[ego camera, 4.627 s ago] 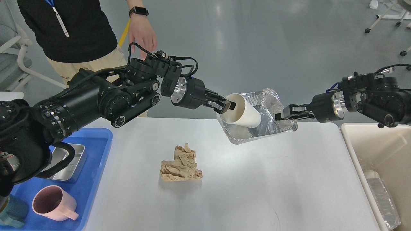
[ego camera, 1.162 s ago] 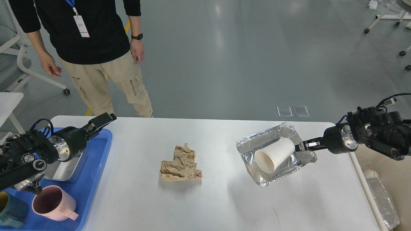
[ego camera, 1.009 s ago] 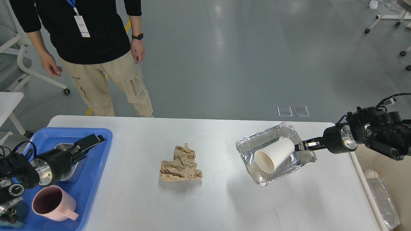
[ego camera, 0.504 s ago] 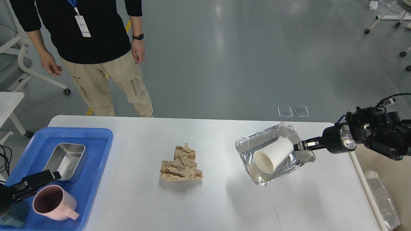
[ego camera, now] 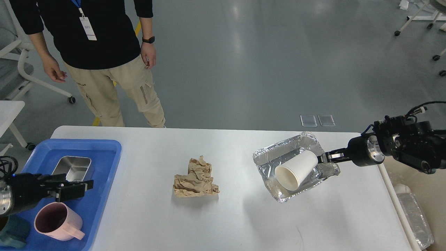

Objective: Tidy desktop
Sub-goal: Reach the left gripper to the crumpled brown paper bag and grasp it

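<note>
The white desktop (ego camera: pixel 244 216) carries a crumpled brown paper ball (ego camera: pixel 196 177) near its middle. My right gripper (ego camera: pixel 324 158) is shut on the right rim of a crinkled foil tray (ego camera: pixel 268 157) and holds it tilted, slightly above the desktop's right part. A white paper cup (ego camera: pixel 296 170) lies on its side inside the foil tray, mouth towards me. My left gripper (ego camera: pixel 87 186) is at the near left, above the blue tray (ego camera: pixel 101 153), fingers apart and empty, pointing right.
The blue tray holds a steel container (ego camera: pixel 73 167), a pink mug (ego camera: pixel 57 221) and a teal object (ego camera: pixel 14 235). A cream bin (ego camera: pixel 416 216) with foil waste stands off the right edge. A person (ego camera: pixel 104 52) stands behind the far left corner.
My left gripper let go of the cup, then drew back left and down to the blue tray. My right gripper lowered the foil tray with the cup and moved it slightly right.
</note>
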`<action>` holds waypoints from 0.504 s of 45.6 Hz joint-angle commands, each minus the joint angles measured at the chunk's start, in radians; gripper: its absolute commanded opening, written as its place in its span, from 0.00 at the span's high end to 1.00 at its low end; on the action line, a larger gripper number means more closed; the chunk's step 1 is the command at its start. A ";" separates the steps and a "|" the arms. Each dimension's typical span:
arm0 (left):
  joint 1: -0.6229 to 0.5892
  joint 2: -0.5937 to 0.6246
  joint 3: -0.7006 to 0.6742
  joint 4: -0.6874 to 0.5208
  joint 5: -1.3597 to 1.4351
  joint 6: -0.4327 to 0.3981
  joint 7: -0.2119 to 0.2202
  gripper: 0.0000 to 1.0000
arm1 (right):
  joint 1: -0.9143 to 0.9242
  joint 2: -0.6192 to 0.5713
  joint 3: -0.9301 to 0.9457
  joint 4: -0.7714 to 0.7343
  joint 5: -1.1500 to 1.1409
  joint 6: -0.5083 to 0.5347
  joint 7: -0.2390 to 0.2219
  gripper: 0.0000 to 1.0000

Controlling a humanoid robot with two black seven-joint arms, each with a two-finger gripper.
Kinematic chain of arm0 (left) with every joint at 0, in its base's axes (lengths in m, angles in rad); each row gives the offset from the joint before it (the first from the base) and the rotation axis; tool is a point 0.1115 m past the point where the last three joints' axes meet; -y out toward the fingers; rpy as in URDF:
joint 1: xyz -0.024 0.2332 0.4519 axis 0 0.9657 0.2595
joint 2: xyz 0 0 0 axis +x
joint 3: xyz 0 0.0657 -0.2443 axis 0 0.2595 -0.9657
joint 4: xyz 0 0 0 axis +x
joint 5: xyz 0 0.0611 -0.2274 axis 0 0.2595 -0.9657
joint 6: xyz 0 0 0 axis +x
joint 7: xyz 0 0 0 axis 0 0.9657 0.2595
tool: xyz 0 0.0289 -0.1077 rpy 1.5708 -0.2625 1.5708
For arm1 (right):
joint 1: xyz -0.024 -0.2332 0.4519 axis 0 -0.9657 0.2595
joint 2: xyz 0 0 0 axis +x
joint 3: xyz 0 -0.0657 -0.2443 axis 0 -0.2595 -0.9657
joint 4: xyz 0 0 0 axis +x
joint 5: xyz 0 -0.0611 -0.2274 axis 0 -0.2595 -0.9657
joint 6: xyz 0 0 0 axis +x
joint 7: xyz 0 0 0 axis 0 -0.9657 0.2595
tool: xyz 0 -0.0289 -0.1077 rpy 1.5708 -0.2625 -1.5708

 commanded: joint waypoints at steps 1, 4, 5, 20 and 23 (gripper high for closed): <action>-0.044 -0.084 0.000 0.043 0.164 -0.057 -0.023 0.03 | 0.000 0.000 0.005 0.000 0.000 0.000 0.000 1.00; -0.076 -0.131 0.002 0.083 0.217 -0.087 -0.023 0.03 | 0.000 0.000 0.005 0.000 0.000 0.000 0.001 1.00; -0.087 -0.153 0.002 0.101 0.227 -0.098 -0.023 0.03 | 0.000 0.000 0.006 0.000 0.000 0.000 0.001 1.00; -0.286 -0.548 0.087 0.382 0.241 -0.193 -0.025 0.03 | 0.002 0.014 0.008 0.003 0.000 0.000 0.000 1.00; -0.328 -0.598 0.135 0.416 0.241 -0.193 -0.026 0.03 | 0.003 0.018 0.008 0.003 0.001 -0.002 0.000 1.00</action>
